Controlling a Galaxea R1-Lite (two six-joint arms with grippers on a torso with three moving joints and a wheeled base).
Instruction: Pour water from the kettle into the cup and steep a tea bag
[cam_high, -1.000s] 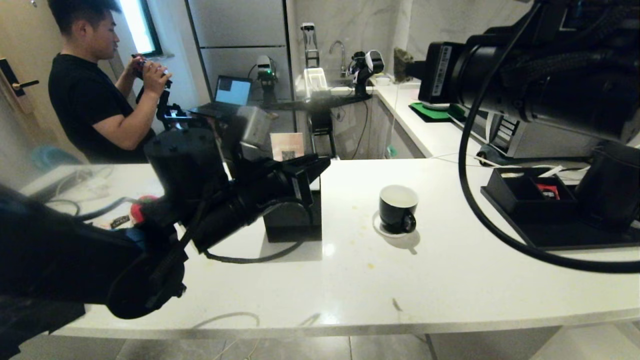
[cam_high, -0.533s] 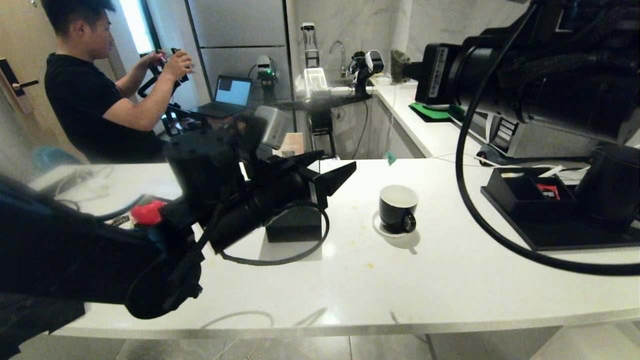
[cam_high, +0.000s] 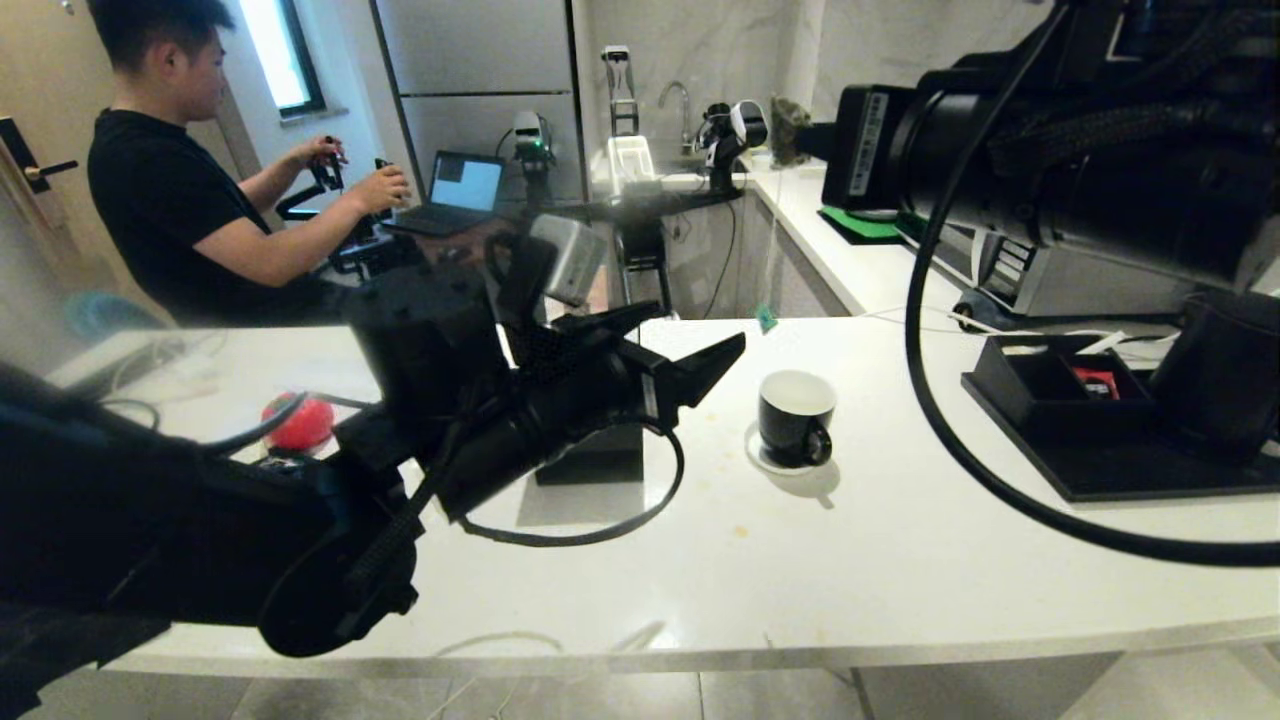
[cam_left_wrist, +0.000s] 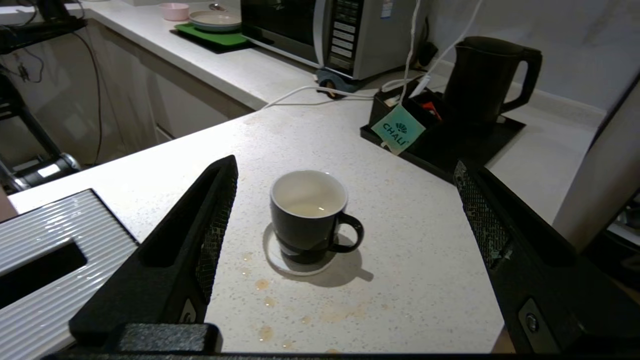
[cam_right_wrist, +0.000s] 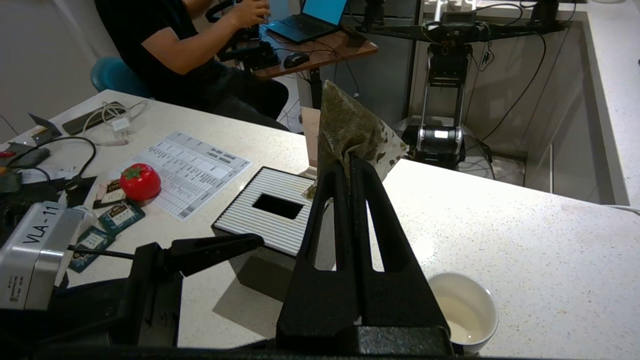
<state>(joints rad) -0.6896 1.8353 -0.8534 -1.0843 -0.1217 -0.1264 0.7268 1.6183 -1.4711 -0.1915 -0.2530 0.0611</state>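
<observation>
The black cup (cam_high: 795, 415) with a white inside stands on its saucer (cam_high: 768, 462) mid-counter, a little pale liquid in it (cam_left_wrist: 307, 212). My left gripper (cam_high: 697, 330) hovers just left of the cup, open and empty, its fingers (cam_left_wrist: 200, 250) spread wide above the cup's height. Higher up, my right gripper (cam_right_wrist: 350, 160) is shut on a wet tea bag (cam_right_wrist: 355, 130). The bag's teal tag (cam_left_wrist: 398, 129) dangles on a string behind the cup. The matte black kettle (cam_left_wrist: 485, 80) stands on a black tray (cam_left_wrist: 440, 150) at the right.
A black box (cam_right_wrist: 270, 207) with a ribbed white slotted top sits left of the cup, under my left arm. Tea drops (cam_left_wrist: 265, 285) mark the counter. A red tomato-shaped thing (cam_right_wrist: 140, 182), papers and cables lie far left. A person (cam_high: 170, 190) sits behind. A microwave (cam_left_wrist: 325, 30) stands behind the kettle.
My left gripper has opened wide and moved right, toward the cup. The hanging tag has swung slightly. The person's hands have come down.
</observation>
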